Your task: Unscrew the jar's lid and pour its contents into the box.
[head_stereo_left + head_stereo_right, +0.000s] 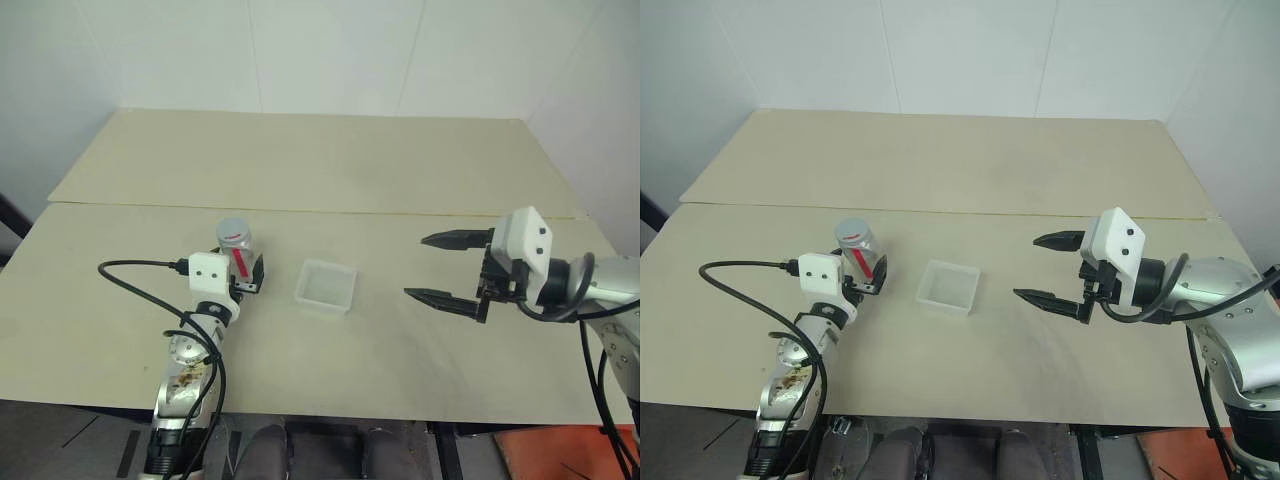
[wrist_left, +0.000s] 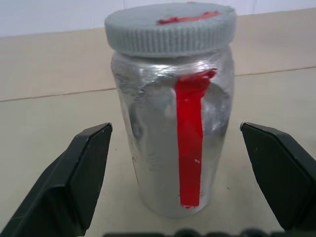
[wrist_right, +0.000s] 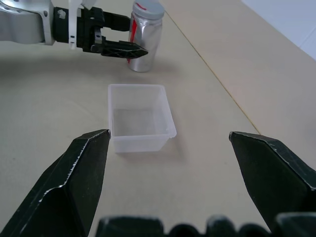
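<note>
The silvery jar (image 2: 148, 163) with a red stripe stands upright on the table, left of the box, with its grey lid (image 2: 170, 27) on. The contents are hidden inside it. My left gripper (image 1: 238, 268) is open, one finger on each side of the jar's lower body with a gap at both sides. The shallow translucent box (image 1: 327, 266) sits empty at the table's middle. My right gripper (image 1: 417, 266) hovers open to the right of the box, pointing at it, with nothing between its fingers. In the right wrist view, the box (image 3: 137, 86) lies ahead and the jar (image 3: 147, 34) beyond it.
The beige table (image 1: 300, 170) has a seam running across behind the jar and reaches back to a white wall. A black cable (image 1: 130, 270) loops out to the left of my left wrist.
</note>
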You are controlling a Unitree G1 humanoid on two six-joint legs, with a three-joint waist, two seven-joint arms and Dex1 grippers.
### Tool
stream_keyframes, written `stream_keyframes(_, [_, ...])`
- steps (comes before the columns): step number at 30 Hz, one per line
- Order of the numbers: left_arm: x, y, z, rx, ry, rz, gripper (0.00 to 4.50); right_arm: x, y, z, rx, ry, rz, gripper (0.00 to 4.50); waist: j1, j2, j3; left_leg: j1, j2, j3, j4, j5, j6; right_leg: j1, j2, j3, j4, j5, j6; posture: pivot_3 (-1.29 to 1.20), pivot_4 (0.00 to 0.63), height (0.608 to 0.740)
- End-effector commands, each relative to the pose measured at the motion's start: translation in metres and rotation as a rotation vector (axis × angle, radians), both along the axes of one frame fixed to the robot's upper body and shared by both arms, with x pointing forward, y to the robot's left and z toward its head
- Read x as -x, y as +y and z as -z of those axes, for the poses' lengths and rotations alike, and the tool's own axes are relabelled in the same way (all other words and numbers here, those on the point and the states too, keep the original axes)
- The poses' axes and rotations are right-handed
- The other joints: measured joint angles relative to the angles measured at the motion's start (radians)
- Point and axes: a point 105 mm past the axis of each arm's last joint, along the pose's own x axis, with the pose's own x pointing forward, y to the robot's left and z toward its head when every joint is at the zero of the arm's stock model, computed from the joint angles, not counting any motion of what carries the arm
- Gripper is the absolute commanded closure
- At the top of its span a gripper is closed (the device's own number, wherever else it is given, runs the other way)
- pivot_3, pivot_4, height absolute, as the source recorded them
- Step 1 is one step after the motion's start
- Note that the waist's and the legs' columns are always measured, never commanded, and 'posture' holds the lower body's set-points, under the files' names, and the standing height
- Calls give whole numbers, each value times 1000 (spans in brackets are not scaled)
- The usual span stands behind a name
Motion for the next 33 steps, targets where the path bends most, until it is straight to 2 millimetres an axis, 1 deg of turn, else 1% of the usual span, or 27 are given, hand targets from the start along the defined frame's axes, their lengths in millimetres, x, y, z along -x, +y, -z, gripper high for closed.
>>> stream_keyframes(1, [-4,-6,-11,5,-54,21,0,5,3,-16,-1,-70,-20,14,-1,0,0,0,0,0,0,0,0,0,0,0,0,0,0,0,150,740])
stream_keyframes(8, [-8,-8,-9,13,-52,17,0,8,4,-16,-3,-70,-26,14,-1,0,0,0,0,0,0,0,0,0,0,0,0,0,0,0,150,740])
stream_keyframes(13, [-14,-9,-12,7,-73,6,0,8,6,-16,-4,-66,-29,14,-1,0,0,0,0,0,0,0,0,0,0,0,0,0,0,0,150,740])
stream_keyframes(21, [-17,-7,-11,13,-71,4,0,8,7,-17,-7,-62,-37,14,-1,0,0,0,0,0,0,0,0,0,0,0,0,0,0,0,150,740])
stream_keyframes(24, [-17,-7,-11,15,-70,4,613,8,7,-18,-8,-62,-37,0,-1,0,0,0,0,0,0,0,0,0,0,0,0,0,0,0,150,740])
stream_keyframes(27, [-17,-7,-11,10,-73,-2,1515,8,7,-18,-8,-61,-34,0,-1,0,0,0,0,0,0,0,0,0,0,0,0,0,0,0,150,740])
stream_keyframes(28, [-17,-6,-11,12,-72,-1,1601,8,7,-18,-9,-60,-33,0,0,0,0,0,0,0,0,0,0,0,0,0,0,0,0,0,150,740])
stream_keyframes(33, [-19,-5,-13,11,-78,12,1600,7,9,-15,-17,-49,-29,0,-1,0,0,0,0,0,0,0,0,0,0,0,0,0,0,0,150,740])
